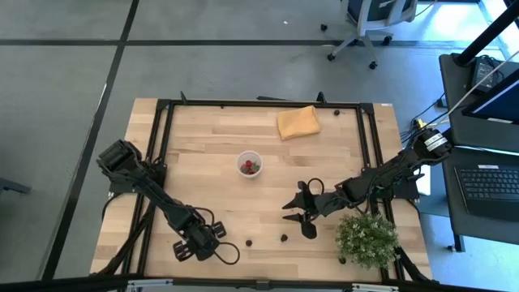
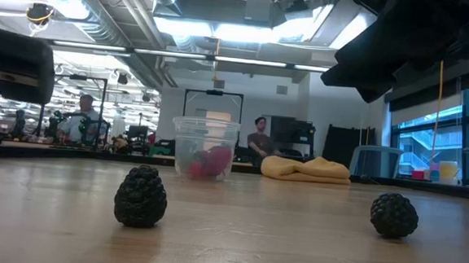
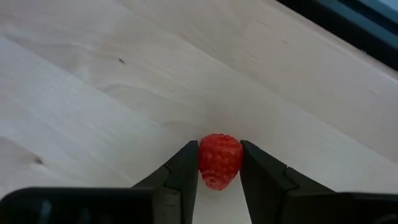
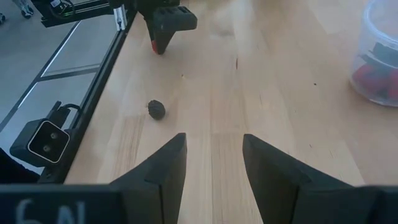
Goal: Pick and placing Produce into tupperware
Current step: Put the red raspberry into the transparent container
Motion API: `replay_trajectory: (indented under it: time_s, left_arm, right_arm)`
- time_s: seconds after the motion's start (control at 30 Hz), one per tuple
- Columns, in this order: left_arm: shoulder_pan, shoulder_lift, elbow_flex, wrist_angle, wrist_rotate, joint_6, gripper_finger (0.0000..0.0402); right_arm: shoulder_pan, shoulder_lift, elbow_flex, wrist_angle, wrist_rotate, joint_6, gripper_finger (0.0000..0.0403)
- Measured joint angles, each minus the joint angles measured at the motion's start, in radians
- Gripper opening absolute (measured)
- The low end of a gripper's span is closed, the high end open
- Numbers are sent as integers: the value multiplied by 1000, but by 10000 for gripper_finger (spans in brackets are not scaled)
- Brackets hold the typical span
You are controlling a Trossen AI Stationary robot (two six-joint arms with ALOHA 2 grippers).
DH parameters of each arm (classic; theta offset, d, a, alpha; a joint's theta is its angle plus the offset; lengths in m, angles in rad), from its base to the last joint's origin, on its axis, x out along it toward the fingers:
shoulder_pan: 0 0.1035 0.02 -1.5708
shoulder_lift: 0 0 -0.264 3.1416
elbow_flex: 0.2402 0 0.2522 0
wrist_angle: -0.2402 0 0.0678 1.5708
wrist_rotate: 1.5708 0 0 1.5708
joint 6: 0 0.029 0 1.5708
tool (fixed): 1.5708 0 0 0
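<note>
Nearest the front edge of the pale wooden worktop [image 1: 203, 138], the left gripper [image 3: 219, 177] is down at the surface with its two dark fingers [image 3: 183, 171] closed against both sides of a red berry [image 3: 219, 160]. That berry is bright red, bumpy-skinned and tapers to a rounded tip; it fills the gap between the fingers.

Just beside it toward the middle lie two dark berries, one [image 1: 248, 242] close to the left gripper and the other [image 1: 284, 238] a little farther along. From table height they are near-black, round and knobbly, each sitting alone on the wood [image 2: 141, 196] [image 2: 393, 215].

The right gripper [image 4: 211, 163] hovers above the worktop just beside a bushy green plant [image 1: 366, 238], its fingers [image 4: 165, 165] partly spread with nothing between them.

Farther back, near the middle of the worktop, stands the tupperware [image 1: 249, 165]: a small round translucent cup, upright and lidless, with several red pieces [image 2: 208, 162] and something darker inside.

Beyond it, near the far edge, lies a folded orange-yellow cloth [image 1: 298, 122].

Behind the worktop, people [image 2: 258, 138] sit at desks in the room.
</note>
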Motion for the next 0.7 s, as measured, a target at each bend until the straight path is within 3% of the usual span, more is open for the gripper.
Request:
replay_trajectory:
  time_s: [0.33,0.7]
  left_arm:
    - [14,-8,-13,21,-8,-76,83]
    - [160,-105,-16,-12,-48,-168,85]
  right_arm:
    - [0,0,0,0,0,1,161]
    - [0,-1,0,1,0,53,161]
